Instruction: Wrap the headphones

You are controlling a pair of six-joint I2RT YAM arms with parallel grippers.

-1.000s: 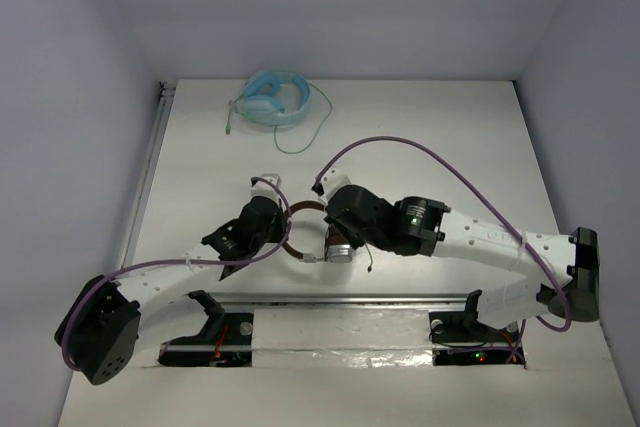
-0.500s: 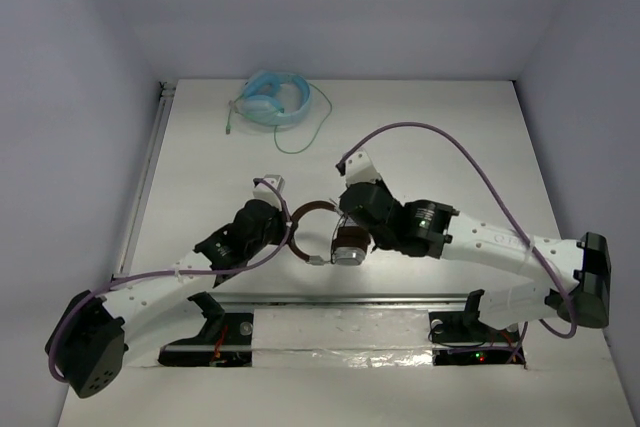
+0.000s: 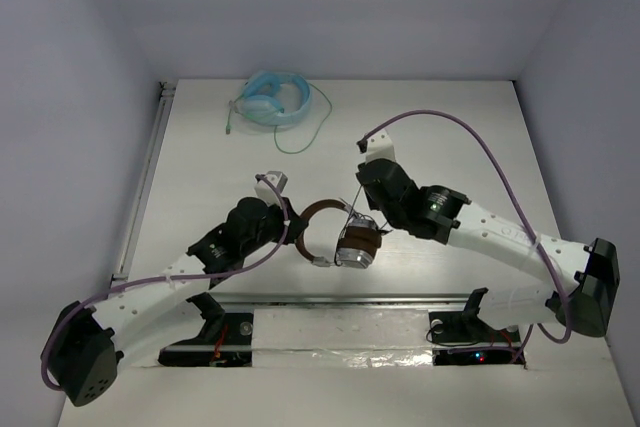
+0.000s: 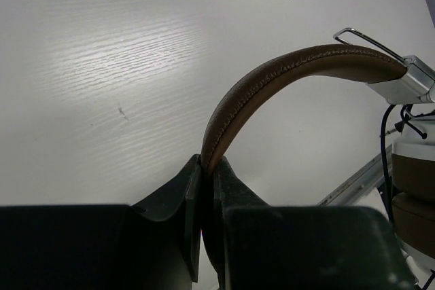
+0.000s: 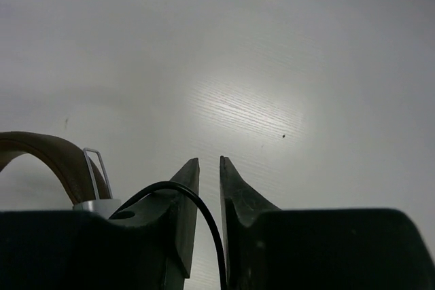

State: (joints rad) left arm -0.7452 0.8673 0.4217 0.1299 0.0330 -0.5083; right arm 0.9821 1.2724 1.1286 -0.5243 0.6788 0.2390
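Observation:
The headphones are held up over the table's near part: brown headband [image 3: 318,209] and silver ear cups with brown pads [image 3: 357,245]. My left gripper [image 3: 290,229] is shut on the headband [image 4: 272,76]; its jaws [image 4: 207,161] pinch the band near its middle. An ear cup [image 4: 414,181] and the black cable [image 4: 386,134] show at the right of the left wrist view. My right gripper [image 3: 365,209] is just behind the ear cups. Its jaws [image 5: 209,161] stand nearly closed, with the thin black cable [image 5: 204,212] running between them. The headband [image 5: 47,151] shows at the left of the right wrist view.
Light blue headphones [image 3: 272,102] with a greenish cable [image 3: 312,127] lie at the far side of the table. A metal rail [image 3: 350,299] runs along the near edge. A strip [image 3: 150,167] runs along the left edge. Walls close in on three sides.
My right gripper has moved back and to the right, off the ear cups, drawing the cable with it. My left gripper and the headphones have shifted slightly right.

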